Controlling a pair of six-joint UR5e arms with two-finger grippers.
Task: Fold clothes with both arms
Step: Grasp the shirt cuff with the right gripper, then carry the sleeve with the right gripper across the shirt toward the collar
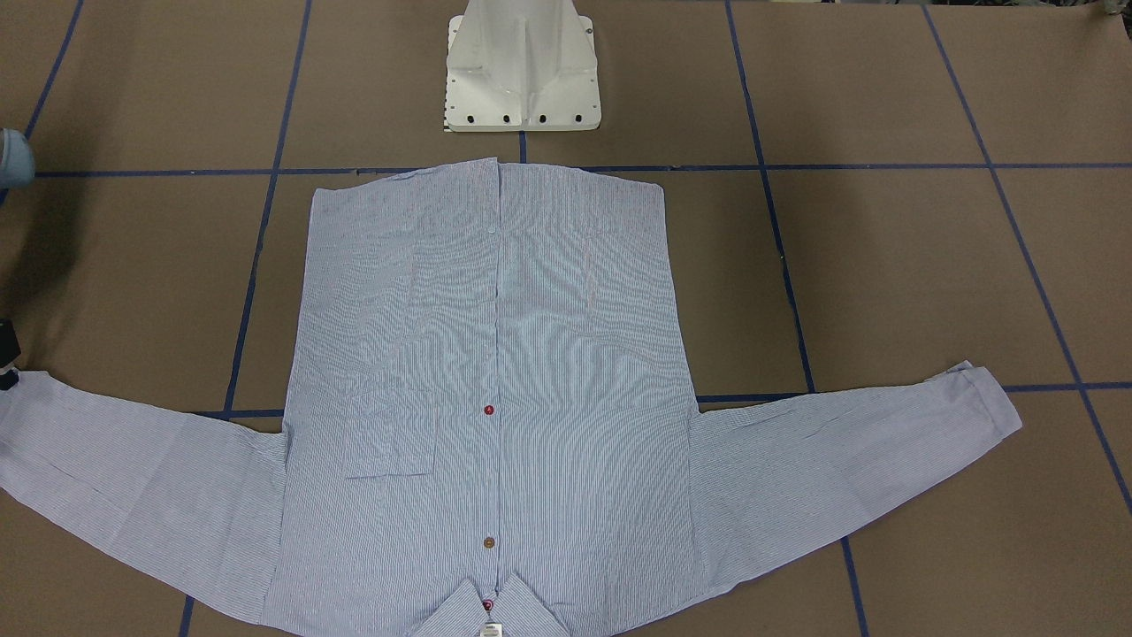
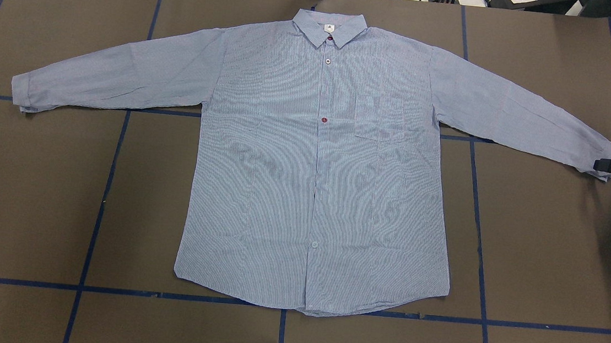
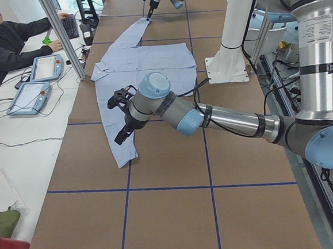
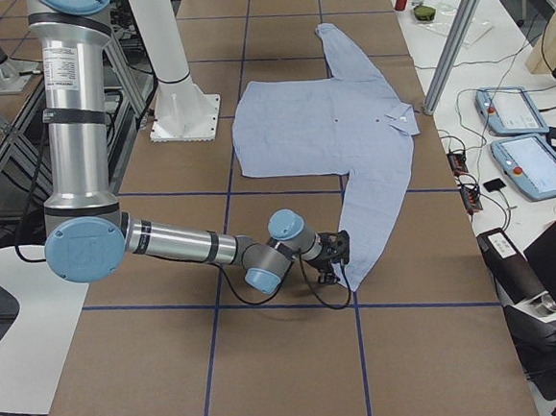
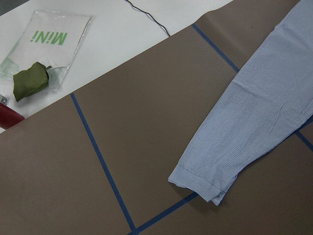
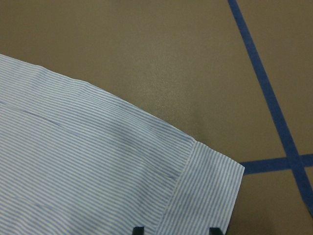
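The clothes are one light-blue striped shirt, lying flat and front up on the brown table with both sleeves spread out. My right gripper is down at the end of the right sleeve. In the right wrist view its two fingertips stand apart over the cuff, so it is open. It also shows at the front-facing view's left edge. My left gripper hangs above the left sleeve's cuff. I cannot tell whether it is open or shut.
The white pedestal base stands just behind the shirt's hem. A person sits at the side bench with teach pendants. A plastic bag lies on the white bench beyond the left cuff. Blue tape lines cross the table.
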